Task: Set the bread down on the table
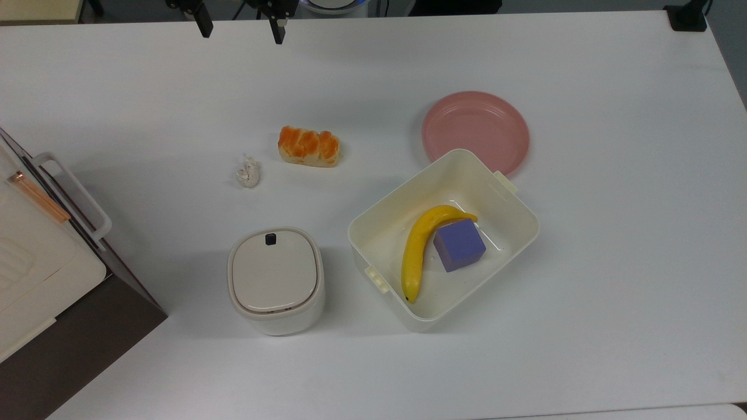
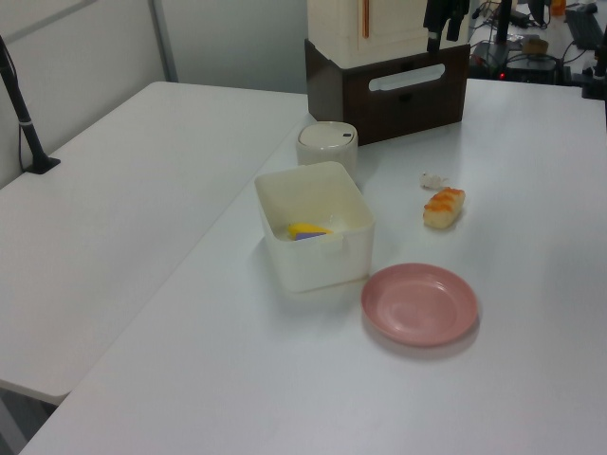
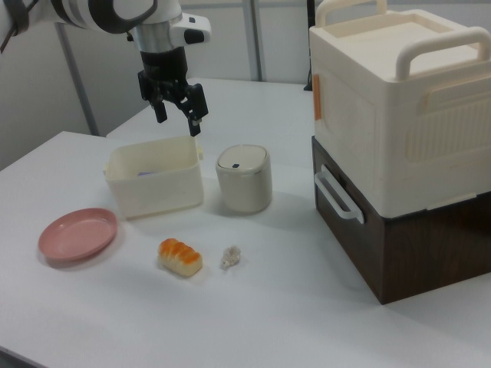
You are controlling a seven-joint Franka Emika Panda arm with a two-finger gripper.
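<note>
The bread, a glossy orange-brown bun with pale sides, lies on the white table, apart from everything else. It also shows as the bread in the left view and the bread in the right view. My gripper is at the far edge of the top view, well away from the bread. In the right view the gripper hangs high above the table, open, with nothing between its black fingers.
A whitish wad lies just left of the bread in the top view. A pink plate touches a cream bin holding a banana and purple cube. A lidded cream pot and a cream-and-brown box stand nearby.
</note>
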